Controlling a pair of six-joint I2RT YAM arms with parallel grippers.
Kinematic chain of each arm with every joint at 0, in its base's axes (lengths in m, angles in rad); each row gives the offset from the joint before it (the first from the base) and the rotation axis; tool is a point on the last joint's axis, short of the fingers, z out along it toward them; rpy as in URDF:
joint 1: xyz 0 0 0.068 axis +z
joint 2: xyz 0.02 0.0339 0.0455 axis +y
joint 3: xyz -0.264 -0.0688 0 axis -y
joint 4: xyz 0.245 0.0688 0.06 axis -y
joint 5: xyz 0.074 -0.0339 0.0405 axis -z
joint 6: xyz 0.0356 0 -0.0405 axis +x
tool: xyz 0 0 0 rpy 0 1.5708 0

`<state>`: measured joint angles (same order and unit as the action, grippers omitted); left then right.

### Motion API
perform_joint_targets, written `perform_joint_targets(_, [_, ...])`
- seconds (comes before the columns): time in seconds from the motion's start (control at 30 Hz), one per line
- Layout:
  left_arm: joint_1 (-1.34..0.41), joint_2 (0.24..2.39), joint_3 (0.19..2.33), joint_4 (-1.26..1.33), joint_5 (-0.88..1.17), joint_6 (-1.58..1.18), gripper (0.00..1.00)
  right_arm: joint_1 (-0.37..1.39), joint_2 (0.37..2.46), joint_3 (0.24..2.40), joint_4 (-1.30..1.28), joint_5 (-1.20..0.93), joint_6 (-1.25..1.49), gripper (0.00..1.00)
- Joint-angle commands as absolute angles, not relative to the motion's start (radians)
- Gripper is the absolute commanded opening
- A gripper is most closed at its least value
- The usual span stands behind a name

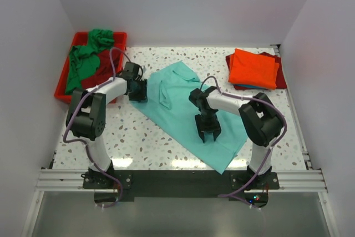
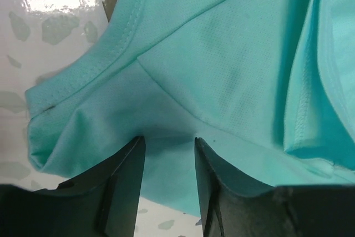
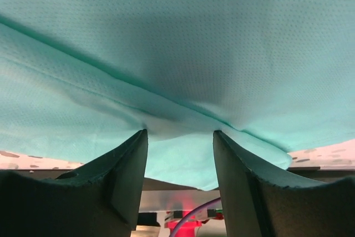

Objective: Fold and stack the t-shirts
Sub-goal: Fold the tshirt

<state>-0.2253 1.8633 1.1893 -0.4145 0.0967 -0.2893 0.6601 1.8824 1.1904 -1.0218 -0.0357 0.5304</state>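
A light teal t-shirt [image 1: 183, 109] lies spread flat across the middle of the table. My left gripper [image 1: 138, 94] is at its left edge by the sleeve. In the left wrist view that gripper [image 2: 169, 139] is open, its fingertips [image 2: 138, 142] resting on the teal cloth [image 2: 222, 70] with nothing pinched between them. My right gripper [image 1: 208, 135] points down onto the shirt's near part. It is open too [image 3: 180, 132], and its tips press the teal fabric [image 3: 183, 37] into a slight crease. A folded orange t-shirt [image 1: 254, 67] lies on a dark red one [image 1: 280, 76] at the back right.
A red plastic tray [image 1: 62, 84] at the back left holds a crumpled green t-shirt [image 1: 86, 56] and a dark red one [image 1: 102, 67]. White walls close in the table on three sides. A metal rail [image 1: 177, 180] runs along the near edge.
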Motion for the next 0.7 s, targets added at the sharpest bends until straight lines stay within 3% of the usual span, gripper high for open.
perform_joint_targets(0.0, [-0.273,1.818,1.267,-0.457,0.026,-0.219,0.47,0.664,1.856,1.255,-1.078,0.015,0.531,0.55])
perform_joint_targets(0.27, [-0.344,1.859,1.361,-0.471,0.104,-0.207,0.47,0.641,1.816,1.345,-1.141,0.064,0.56,0.57])
perform_joint_targets(0.67, [-0.385,1.934,1.381,-0.515,0.055,-0.195,0.46,0.577,1.779,1.339,-1.131,0.038,0.575,0.58])
